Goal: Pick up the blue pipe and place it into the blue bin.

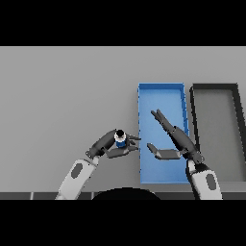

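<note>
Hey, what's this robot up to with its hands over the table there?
Its left hand has its fingers curled round a small blue pipe, just left of a blue bin on the grey table. The pipe is not in the bin yet. The right hand hangs open above the bin, holding nothing. A dark bin stands to the right of the blue one.

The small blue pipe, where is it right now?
In the head view, the small blue pipe sits pinched in the left hand, just left of the blue rectangular bin.
</note>
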Robot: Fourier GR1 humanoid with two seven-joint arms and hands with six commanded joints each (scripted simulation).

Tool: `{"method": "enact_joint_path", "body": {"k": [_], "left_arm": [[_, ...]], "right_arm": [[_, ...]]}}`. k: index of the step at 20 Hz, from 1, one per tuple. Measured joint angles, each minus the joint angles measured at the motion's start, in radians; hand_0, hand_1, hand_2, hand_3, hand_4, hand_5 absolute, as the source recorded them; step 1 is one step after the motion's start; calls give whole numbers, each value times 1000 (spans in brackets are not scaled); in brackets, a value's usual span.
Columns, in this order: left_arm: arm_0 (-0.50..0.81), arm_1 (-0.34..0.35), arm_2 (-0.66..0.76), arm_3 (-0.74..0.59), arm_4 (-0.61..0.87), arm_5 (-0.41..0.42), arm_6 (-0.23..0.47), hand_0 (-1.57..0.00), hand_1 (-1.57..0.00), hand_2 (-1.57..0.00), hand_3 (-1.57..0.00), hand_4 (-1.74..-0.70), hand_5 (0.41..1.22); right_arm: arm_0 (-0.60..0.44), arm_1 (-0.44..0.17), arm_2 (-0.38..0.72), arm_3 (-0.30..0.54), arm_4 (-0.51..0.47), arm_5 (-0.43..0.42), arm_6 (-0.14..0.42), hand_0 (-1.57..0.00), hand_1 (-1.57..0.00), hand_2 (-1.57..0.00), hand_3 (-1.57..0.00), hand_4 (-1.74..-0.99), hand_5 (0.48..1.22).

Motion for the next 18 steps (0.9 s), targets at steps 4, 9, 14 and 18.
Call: {"method": "enact_joint_path", "body": {"k": [4, 9, 14, 18], "left_arm": [[-15, -17, 18, 22, -25, -9, -4, -1571, -1571, -1571, -1571, -1467, 1221], [-17, -31, 44, 27, -26, -44, -21, -1571, -1571, -1571, -1571, -1464, 1221], [1, -53, 62, 15, -17, -80, 17, -1571, -1571, -1571, -1571, -1470, 1221], [3, -65, 67, 23, -55, -89, 15, -1571, -1571, -1571, -1571, -1465, 1221]], "right_arm": [[-149, -17, 68, 4, -8, 42, 60, 1, -1, -42, 1, -1302, 559], [-303, 24, 150, 12, -52, 71, 137, 1, 0, -48, 1, -1253, 554], [-443, 49, 180, 83, -52, 88, 223, -16, -25, -77, 1, -1196, 526], [-507, 83, 199, 157, -51, 114, 244, -69, -108, -166, -44, -1204, 497]]}}
